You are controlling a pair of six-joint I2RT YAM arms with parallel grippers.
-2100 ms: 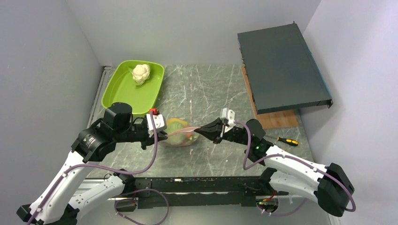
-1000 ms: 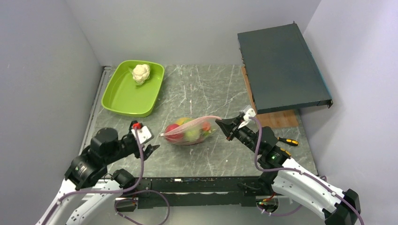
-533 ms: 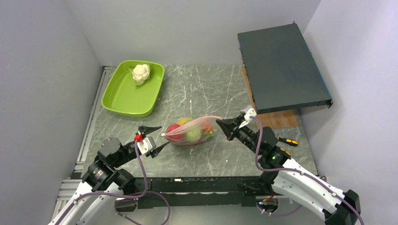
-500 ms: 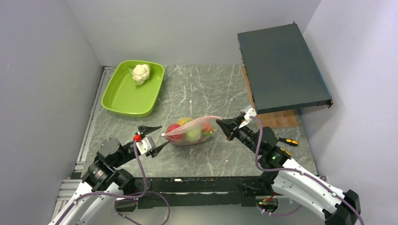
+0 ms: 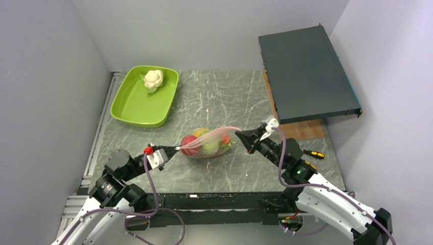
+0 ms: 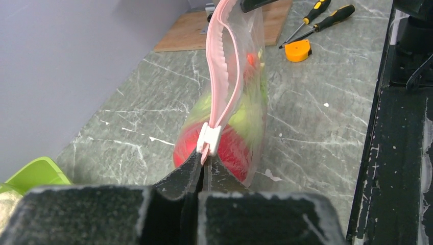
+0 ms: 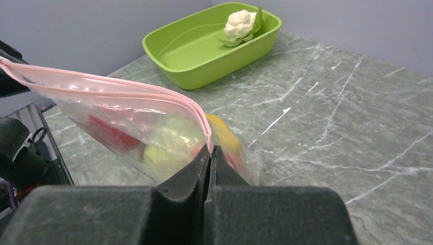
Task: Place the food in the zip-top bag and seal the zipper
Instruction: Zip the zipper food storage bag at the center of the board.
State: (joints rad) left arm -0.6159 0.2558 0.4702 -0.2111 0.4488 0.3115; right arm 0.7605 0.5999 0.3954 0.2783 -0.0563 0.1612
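Left fingers (image 6: 178, 176): pressed together, pinching the zipper (image 6: 223, 76) just below its white slider (image 6: 209, 139), at the bag end nearer the lime-green tray (image 5: 135, 107). Right fingers (image 7: 181, 176): pressed together on the zipper's opposite corner, the end farther from the tray. Zip-top bag (image 5: 207, 148): on the counter (image 5: 224, 97), in front of the tray toward the arm bases, with its mouth strung taut between the two grips and its belly resting on the stone. Food (image 6: 232, 148): inside the bag, rounded red, yellow and green pieces packed close. Cauliflower piece (image 5: 152, 79): pale and knobbly, lying in the tray's far end; whether it belongs to the load cannot be told. Hazards, judged: the two pink tracks stand apart along the mouth, so the seal appears not yet made. A pull on the slider without firm holding at the far corner could drag the whole bag along or slip the thin strip out of the pinch. Slack or tilt could let pieces roll out of the unsealed mouth. Materials: clear crinkly film, ridged pale pink strip, hard white clip, glossy moulded tray, grey veined counter.
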